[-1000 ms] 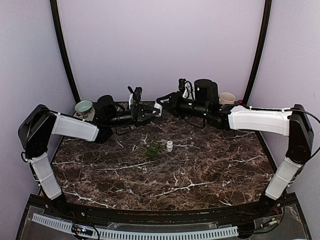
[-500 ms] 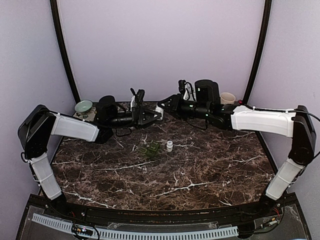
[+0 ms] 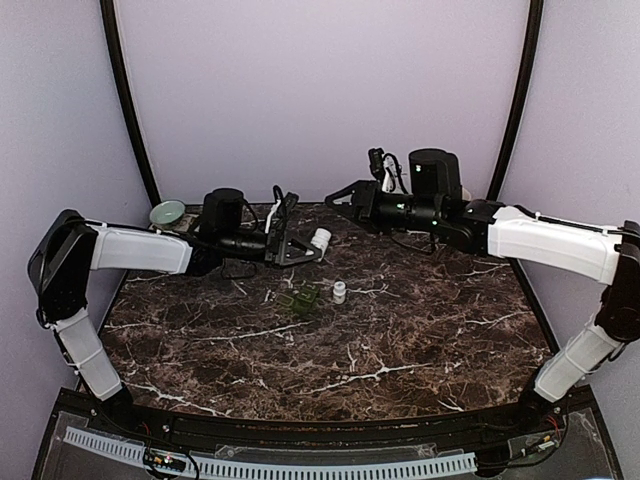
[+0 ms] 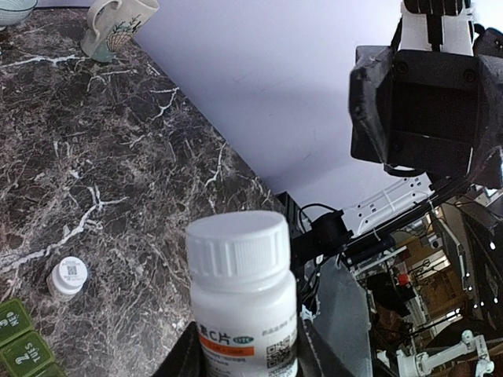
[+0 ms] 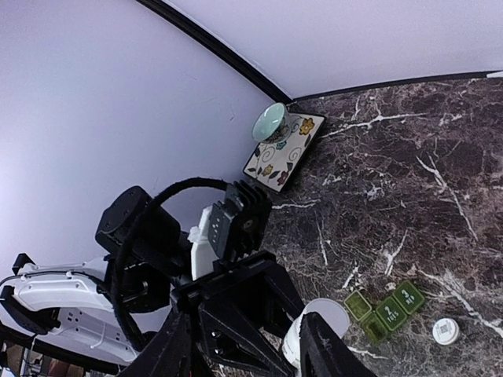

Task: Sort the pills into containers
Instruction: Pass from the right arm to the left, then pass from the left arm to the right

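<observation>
While the left gripper clamps a cylindrical white bottle — ribbed cap — the right gripper gapes.

1. My right tool has drawn back and up from the pill bottle; a gap now separates them.
2. My left tool, gripping the bottle alone, has brought it nearer over the worktop.

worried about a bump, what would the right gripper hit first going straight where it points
The right gripper would probably meet the left gripper itself: its wrist view shows it dead ahead, though depth is unclear.
</observation>
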Controlling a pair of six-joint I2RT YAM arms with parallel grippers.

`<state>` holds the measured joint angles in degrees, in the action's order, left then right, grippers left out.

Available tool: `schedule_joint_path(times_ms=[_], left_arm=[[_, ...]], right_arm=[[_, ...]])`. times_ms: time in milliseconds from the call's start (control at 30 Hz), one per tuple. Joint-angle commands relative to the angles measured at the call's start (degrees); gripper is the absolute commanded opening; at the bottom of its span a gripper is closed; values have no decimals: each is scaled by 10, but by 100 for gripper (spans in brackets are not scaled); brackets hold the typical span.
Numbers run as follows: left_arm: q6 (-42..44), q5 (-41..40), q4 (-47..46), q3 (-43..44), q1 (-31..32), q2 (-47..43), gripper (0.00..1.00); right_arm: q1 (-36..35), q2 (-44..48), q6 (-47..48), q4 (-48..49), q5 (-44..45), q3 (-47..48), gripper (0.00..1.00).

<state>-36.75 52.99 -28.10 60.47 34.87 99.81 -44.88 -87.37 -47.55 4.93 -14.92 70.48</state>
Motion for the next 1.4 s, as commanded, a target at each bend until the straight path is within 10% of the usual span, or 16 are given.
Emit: schedule_joint_path(times_ms=[0, 633, 1367], left_arm=[[145, -5, 179, 57, -2, -48, 31], [428, -221, 527, 167, 50, -68, 21], [508, -338, 569, 203, 116, -62, 18]], right_arm=[[20, 24, 52, -71, -25, 4, 50], [67, -11, 159, -197, -226, 30, 54], [46, -80, 146, -197, -291, 56, 54]])
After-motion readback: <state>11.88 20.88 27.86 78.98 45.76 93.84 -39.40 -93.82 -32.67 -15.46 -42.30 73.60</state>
